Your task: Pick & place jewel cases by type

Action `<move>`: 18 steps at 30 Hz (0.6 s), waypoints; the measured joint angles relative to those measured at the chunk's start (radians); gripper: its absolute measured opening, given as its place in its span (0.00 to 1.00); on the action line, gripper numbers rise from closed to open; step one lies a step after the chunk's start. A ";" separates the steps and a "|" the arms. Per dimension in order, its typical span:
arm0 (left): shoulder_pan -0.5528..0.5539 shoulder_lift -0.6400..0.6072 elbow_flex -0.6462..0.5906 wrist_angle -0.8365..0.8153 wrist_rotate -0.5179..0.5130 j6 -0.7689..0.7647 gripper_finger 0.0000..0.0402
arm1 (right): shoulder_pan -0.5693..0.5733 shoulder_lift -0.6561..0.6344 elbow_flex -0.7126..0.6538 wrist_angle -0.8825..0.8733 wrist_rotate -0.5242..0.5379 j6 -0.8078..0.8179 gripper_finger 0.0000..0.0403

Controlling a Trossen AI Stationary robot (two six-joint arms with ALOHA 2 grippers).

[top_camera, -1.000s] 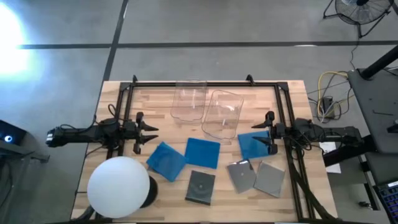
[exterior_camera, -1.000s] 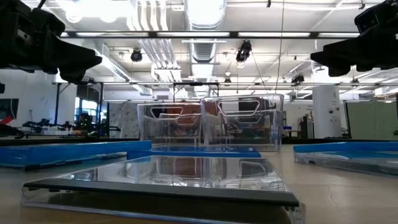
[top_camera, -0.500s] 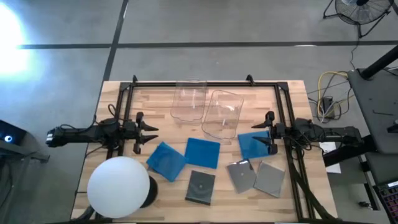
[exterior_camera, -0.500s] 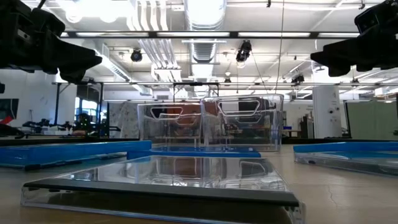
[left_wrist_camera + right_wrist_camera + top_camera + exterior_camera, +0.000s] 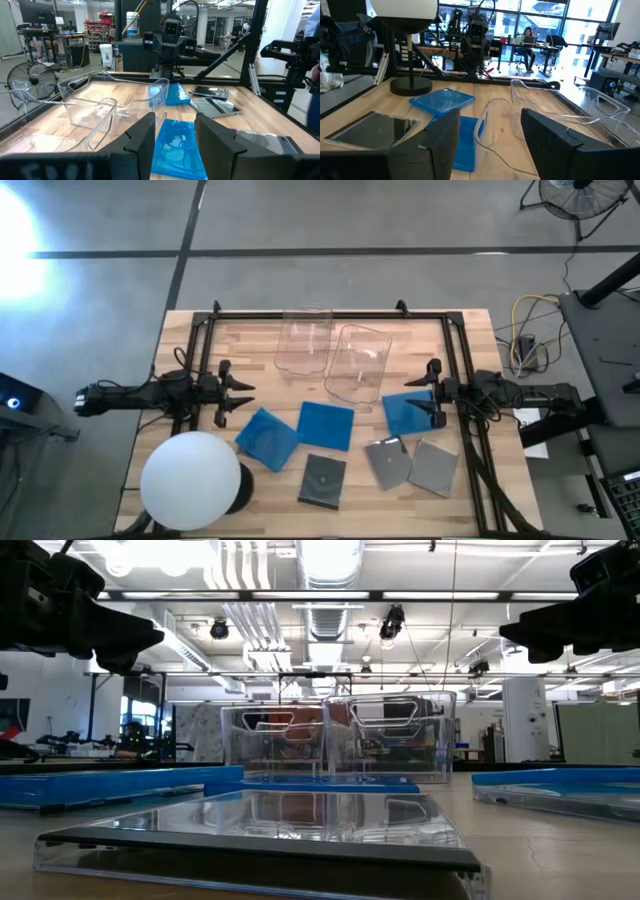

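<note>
Three blue jewel cases lie flat on the table: one [image 5: 268, 438], one [image 5: 326, 425], and one [image 5: 405, 416] below my right gripper. Three grey cases lie nearer the near edge: a dark one [image 5: 323, 479] and two lighter ones [image 5: 388, 462] [image 5: 433, 467]. My left gripper [image 5: 240, 395] hangs open above the table's left side, pointing right; its wrist view shows a blue case [image 5: 176, 150] ahead, seen between its fingers. My right gripper [image 5: 415, 395] hangs open on the right, pointing left. In the low view, both grippers [image 5: 120, 635] [image 5: 540, 635] are well above the cases.
Two clear plastic bins [image 5: 305, 340] [image 5: 357, 362] stand side by side near the far middle of the table. A white globe lamp [image 5: 190, 480] stands at the near left corner. A black frame [image 5: 330, 313] runs along the far edge and both sides.
</note>
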 joint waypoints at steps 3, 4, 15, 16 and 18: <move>0.000 0.000 0.000 0.000 0.000 0.000 0.30 | 0.000 0.000 0.000 0.000 0.000 0.000 0.52; 0.000 0.000 0.000 0.000 0.000 0.000 0.30 | 0.000 0.000 0.000 0.000 0.000 0.000 0.52; 0.000 0.000 0.000 0.000 0.000 0.000 0.30 | 0.000 0.001 0.000 0.020 0.029 0.295 0.52; 0.000 0.000 0.000 0.000 0.000 0.000 0.30 | 0.000 0.002 0.000 0.020 0.028 0.360 0.52; 0.000 0.000 0.000 0.000 0.000 0.000 0.30 | 0.000 0.001 0.000 0.025 0.028 0.563 0.52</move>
